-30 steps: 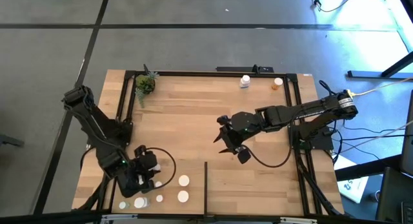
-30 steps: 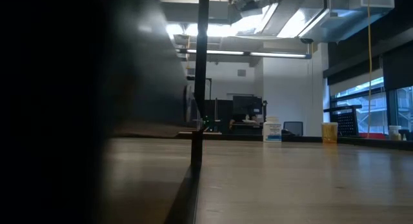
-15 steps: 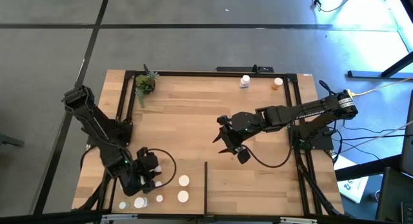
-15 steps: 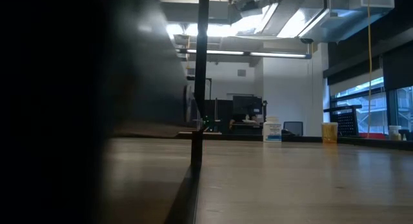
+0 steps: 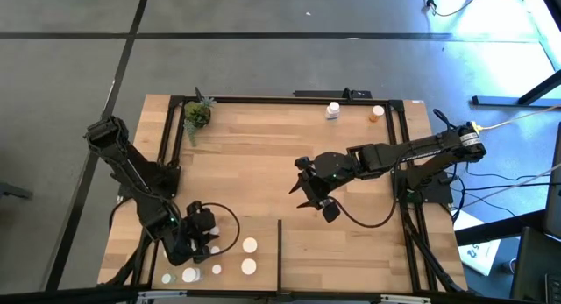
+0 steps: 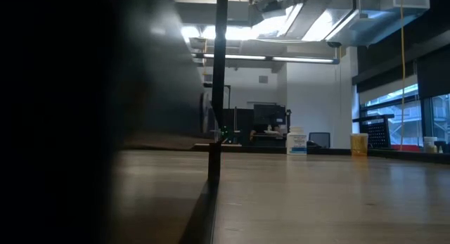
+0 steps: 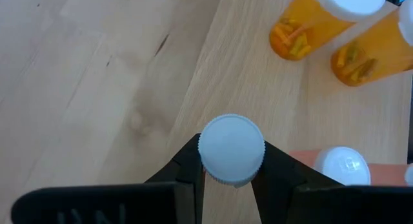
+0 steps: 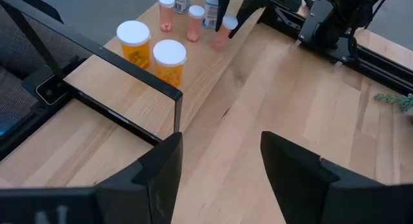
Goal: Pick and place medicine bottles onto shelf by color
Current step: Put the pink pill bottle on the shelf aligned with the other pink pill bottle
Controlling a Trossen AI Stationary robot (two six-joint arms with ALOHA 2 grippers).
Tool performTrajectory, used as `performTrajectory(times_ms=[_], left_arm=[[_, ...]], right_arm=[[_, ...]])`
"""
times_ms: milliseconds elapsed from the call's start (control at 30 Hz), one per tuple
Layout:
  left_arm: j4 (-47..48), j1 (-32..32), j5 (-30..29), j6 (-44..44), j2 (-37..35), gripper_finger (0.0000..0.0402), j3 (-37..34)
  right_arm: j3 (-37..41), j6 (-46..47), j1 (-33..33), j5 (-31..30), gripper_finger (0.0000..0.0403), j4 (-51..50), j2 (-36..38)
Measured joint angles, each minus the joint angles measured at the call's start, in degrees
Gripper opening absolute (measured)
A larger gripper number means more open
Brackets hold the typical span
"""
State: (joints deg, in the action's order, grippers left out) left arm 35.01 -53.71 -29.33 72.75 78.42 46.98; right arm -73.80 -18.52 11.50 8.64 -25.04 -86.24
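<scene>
My left gripper (image 5: 208, 243) is at the shelf's near left corner, shut on a small medicine bottle with a white cap (image 7: 231, 150); in the right wrist view its body looks pale pink (image 8: 223, 31). Around it stand other medicine bottles: two orange ones (image 7: 316, 20) (image 7: 373, 51), a white-capped one (image 7: 341, 167) and several small ones (image 5: 216, 269). They stand on their bases on the light-wood shelf (image 5: 263, 155). One white bottle (image 5: 332, 109) and one orange bottle (image 5: 377, 113) stand at the far edge. My right gripper (image 5: 308, 203) hangs open above the middle of the shelf, with nothing in it. My left gripper pinches the bottle at its white cap (image 7: 208, 164) between its two fingers, one on each side. The fingers slant down at it from above. The bottle stands upright in the hold. I cannot tell whether its base touches the wood.
A thin black divider strip (image 5: 279, 251) runs from the near edge, just right of the bottle group. A small green potted plant (image 5: 196, 116) stands at the far left corner. Black metal bars (image 5: 289, 99) frame the shelf. Bare wood lies between the two arms.
My left gripper has sunk a little toward the wood, still shut on the bottle, which stays upright. My right arm has kept still.
</scene>
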Motion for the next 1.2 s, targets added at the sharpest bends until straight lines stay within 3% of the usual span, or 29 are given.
performTrajectory(times_ms=[1200], left_arm=[[-0.6,0.1,-0.1,-3.6,0.0,0.0082,0.0]], right_arm=[[0.0,0.0,0.0,0.0,0.0212,0.0,0.0]])
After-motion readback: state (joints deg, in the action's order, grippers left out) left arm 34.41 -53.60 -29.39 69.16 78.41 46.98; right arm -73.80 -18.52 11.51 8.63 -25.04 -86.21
